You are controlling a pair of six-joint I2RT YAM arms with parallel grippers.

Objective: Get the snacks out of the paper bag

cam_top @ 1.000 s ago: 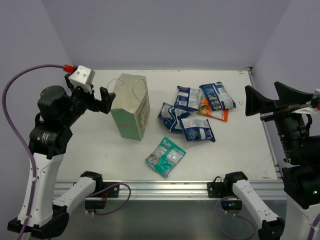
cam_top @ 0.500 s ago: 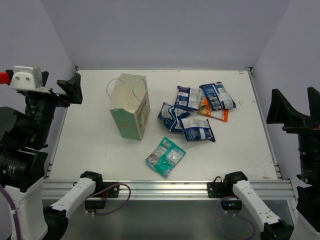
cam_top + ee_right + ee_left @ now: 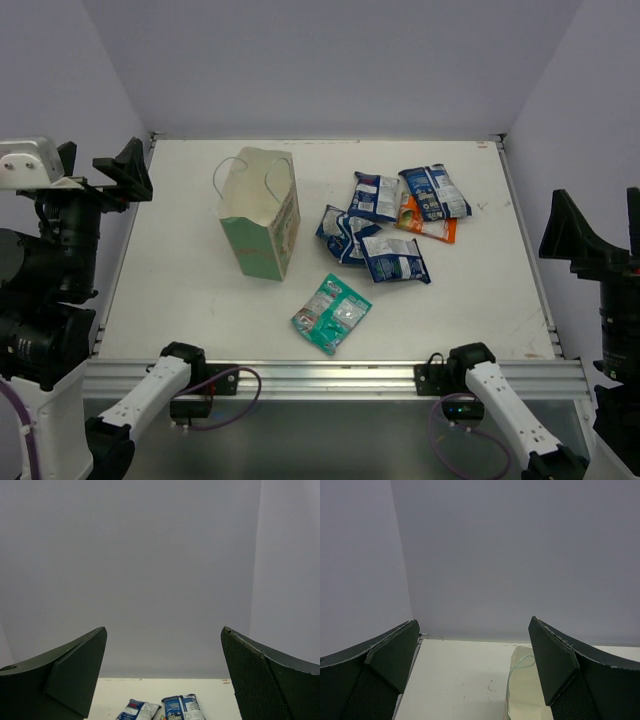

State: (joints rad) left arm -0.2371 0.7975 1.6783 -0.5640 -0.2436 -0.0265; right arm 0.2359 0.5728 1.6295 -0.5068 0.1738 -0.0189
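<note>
The green paper bag stands upright on the white table, mouth open, its whitish inside showing; its top edge also shows in the left wrist view. The snacks lie outside it: several blue-and-white packets, an orange one under them, and a teal-green one nearer the front. Two blue packets show in the right wrist view. My left gripper is open and empty, raised left of the table. My right gripper is open and empty, raised off the right edge.
The table has a metal rail along its front edge. Plain lilac walls close in the back and both sides. Both arm bases sit at the front rail.
My left gripper has pulled back from beside the bag to the far left and risen. My right gripper has drawn back to the right. The bag and packets have not moved.
</note>
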